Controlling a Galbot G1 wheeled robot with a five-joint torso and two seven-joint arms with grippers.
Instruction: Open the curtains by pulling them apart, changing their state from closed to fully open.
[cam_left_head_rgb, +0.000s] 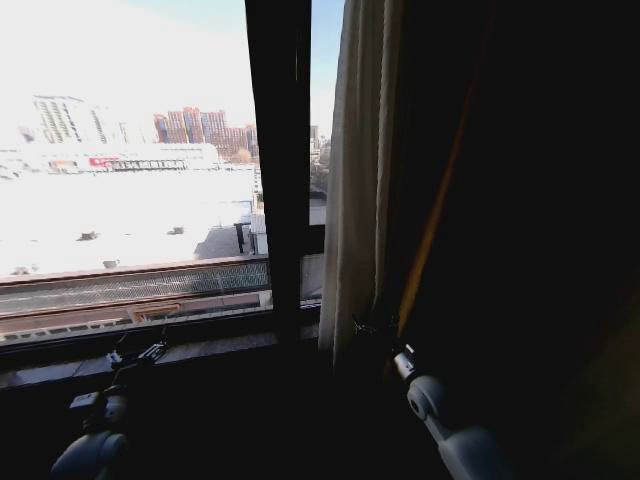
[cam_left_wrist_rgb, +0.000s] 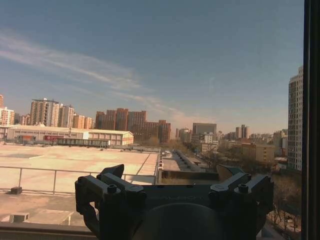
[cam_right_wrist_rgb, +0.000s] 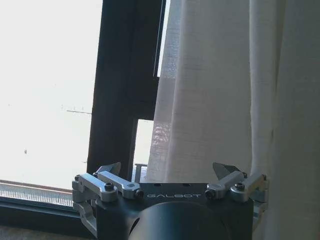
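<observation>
Both my grippers spread, holding nothing | right gripper (cam_right_wrist_rgb: 170, 172) just before sheer white curtain (cam_right_wrist_rgb: 215, 95) | left gripper (cam_left_wrist_rgb: 172, 175) facing window glass (cam_left_wrist_rgb: 150, 75)

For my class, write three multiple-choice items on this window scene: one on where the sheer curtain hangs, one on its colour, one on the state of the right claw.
1. Where does the sheer curtain hang?
A. across the whole window
B. gathered to the right of the dark window frame
C. on the floor

2. What colour is the curtain?
A. white
B. red
C. green

3. What state is the right claw in?
A. shut on the curtain
B. open, in front of the curtain
C. shut on the frame

Answers: B, since in the head view the glass left of the frame is bare; A, as the right wrist view shows pale white pleats; B, as its fingers stand apart with nothing between them.
</observation>
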